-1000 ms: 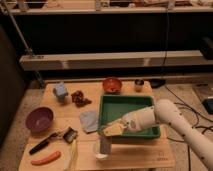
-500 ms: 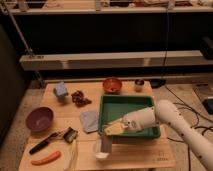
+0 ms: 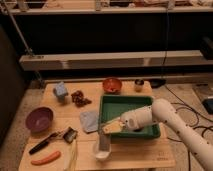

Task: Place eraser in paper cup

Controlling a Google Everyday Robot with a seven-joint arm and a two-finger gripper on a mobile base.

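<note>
The paper cup [image 3: 102, 151], small and white, stands near the table's front edge, just in front of the green tray. The eraser [image 3: 104, 139], a dark grey block, stands upright with its lower end inside the cup. My gripper [image 3: 108, 129] reaches in from the right over the tray's front left corner and is right above the cup, shut on the eraser's top end. The white arm [image 3: 160, 117] stretches back to the right.
The green tray [image 3: 129, 102] lies right of centre. A grey-blue square pad [image 3: 90, 120] sits left of it. On the left are a purple bowl [image 3: 39, 119], a black-handled brush [image 3: 50, 140] and an orange stick [image 3: 46, 158]. A red bowl [image 3: 112, 85] and a small dark cup [image 3: 139, 85] stand at the back.
Hardly anything differs; the gripper and eraser stay over the cup, shifted only slightly.
</note>
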